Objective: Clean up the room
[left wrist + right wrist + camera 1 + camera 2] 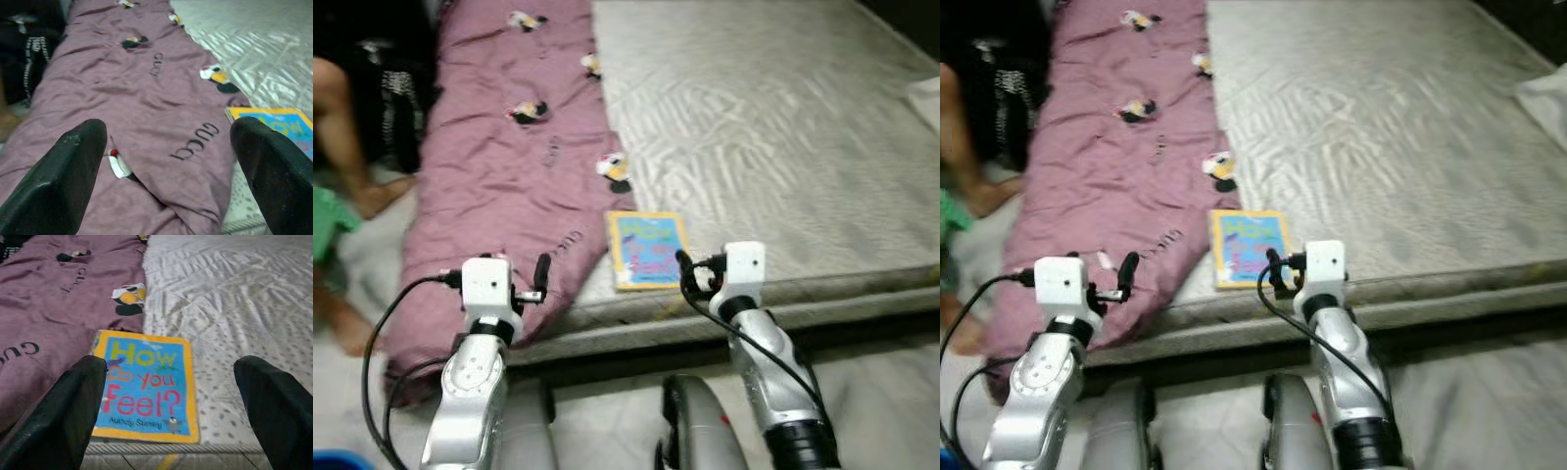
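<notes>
A blue picture book with a yellow border, titled "How Do You Feel?" (144, 387), lies flat on the grey mattress (773, 147) near its front edge (648, 249). My right gripper (686, 271) hovers just in front of the book, open, with nothing between its fingers (274, 401). A mauve blanket (509, 166) with small cartoon prints covers the bed's left side and hangs over the edge. My left gripper (541, 277) is open above the blanket's lower corner (166, 147).
A person's bare legs (352, 166) stand on the floor left of the bed, beside dark clothing (391, 88). Something green (331, 220) lies at the far left. A white cloth (1547, 98) rests at the mattress's right edge.
</notes>
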You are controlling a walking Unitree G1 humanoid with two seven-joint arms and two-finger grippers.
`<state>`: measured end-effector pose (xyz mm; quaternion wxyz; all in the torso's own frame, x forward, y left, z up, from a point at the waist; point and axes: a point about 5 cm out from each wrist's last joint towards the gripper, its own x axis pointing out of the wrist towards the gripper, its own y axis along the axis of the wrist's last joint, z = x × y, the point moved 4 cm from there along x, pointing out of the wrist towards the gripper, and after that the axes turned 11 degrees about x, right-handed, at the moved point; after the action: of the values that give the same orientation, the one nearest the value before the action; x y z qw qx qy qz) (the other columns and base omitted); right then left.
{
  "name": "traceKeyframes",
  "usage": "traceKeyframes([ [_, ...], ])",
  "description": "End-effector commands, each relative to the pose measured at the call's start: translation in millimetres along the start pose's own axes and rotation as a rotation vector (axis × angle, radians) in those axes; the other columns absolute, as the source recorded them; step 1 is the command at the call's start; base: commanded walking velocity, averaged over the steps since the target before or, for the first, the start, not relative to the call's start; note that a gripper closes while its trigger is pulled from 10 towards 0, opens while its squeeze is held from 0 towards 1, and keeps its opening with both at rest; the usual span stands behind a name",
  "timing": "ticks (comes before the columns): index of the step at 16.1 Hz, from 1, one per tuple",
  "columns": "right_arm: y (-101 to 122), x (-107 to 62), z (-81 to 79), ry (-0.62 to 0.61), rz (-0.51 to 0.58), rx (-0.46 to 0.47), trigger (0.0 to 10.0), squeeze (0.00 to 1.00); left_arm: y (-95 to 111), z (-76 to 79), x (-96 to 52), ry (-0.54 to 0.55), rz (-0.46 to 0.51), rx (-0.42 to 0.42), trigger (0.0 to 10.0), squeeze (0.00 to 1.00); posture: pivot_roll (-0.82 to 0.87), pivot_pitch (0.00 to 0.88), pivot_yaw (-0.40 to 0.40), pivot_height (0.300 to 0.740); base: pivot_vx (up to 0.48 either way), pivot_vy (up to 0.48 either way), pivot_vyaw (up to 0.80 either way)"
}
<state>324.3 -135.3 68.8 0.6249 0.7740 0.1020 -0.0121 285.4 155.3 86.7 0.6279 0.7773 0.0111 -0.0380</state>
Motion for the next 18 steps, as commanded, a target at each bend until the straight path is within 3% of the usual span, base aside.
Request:
traceKeyframes([
  [1, 1, -1.0, 4.3, -0.015, 0.005, -0.002, 10.0, 0.00, 3, 2.3, -0.2, -0.014, 0.011, -0.001, 10.0, 0.00, 0.02, 0.085, -0.022, 0.611, 0.262, 0.000, 0.00],
  [8, 1, -1.3, 4.3, -0.015, 0.004, -0.008, 10.0, 0.00, 3, 3.5, -0.4, -0.019, 0.008, 0.003, 10.0, 0.00, 0.02, 0.088, -0.021, 0.611, 0.313, 0.000, 0.00],
  [13, 0, -1.3, 4.7, -0.015, 0.000, -0.011, 10.0, 0.00, 1, 2.7, 2.1, -0.007, -0.002, 0.001, 10.0, 0.00, 0.02, 0.088, -0.021, 0.611, 0.000, 0.000, 0.00],
  [15, -1, -1.5, 4.8, -0.018, -0.001, -0.011, 10.0, 0.00, -6, -5.2, 6.6, 0.025, -0.039, -0.032, 10.0, 0.00, 0.02, 0.090, -0.021, 0.611, 0.000, 0.000, 0.00],
  [18, 0, -6.2, -1.6, 0.028, 0.002, -0.008, 10.0, 0.00, -9, -9.6, 19.3, -0.017, -0.050, -0.040, 10.0, 0.00, -0.01, 0.101, -0.022, 0.591, 0.000, 0.000, 0.00],
])
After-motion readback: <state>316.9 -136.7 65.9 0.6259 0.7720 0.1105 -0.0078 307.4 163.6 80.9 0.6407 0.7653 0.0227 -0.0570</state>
